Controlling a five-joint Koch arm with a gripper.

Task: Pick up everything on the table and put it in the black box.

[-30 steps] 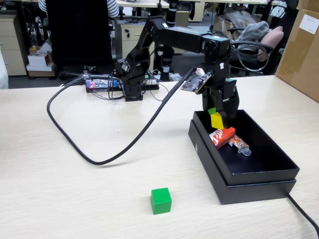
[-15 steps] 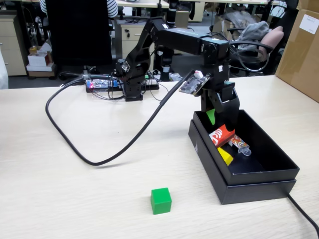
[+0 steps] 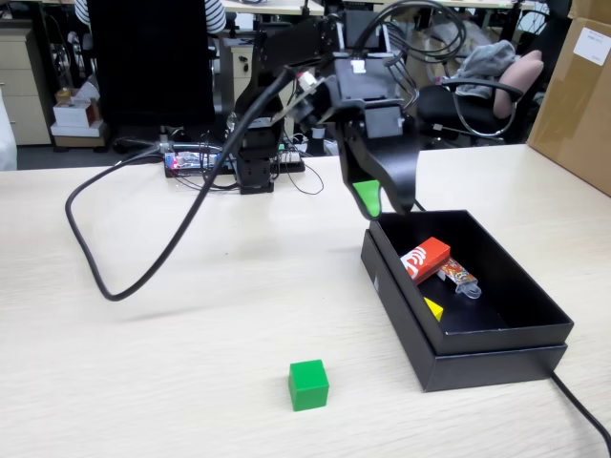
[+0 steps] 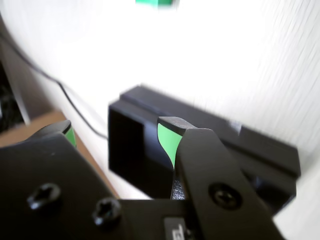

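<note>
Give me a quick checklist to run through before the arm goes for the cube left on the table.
1. Hand empty and open: ok, green pads apart in the wrist view.
2. Hand clear of the black box: ok, raised above its far corner.
3. Red block in box: ok.
4. Yellow cube in box: ok, by the near wall.
5. Green cube free on table: ok, nothing beside it.
6. Cable clear of cube: ok.

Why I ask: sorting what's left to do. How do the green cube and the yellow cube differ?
The green cube sits on the bare table, outside the black box; the yellow cube lies inside the box. The green cube rests flat and shows fully; the yellow cube looks tilted and is partly hidden by the box's wall. Both are small plain cubes, and the gripper holds neither.
</note>
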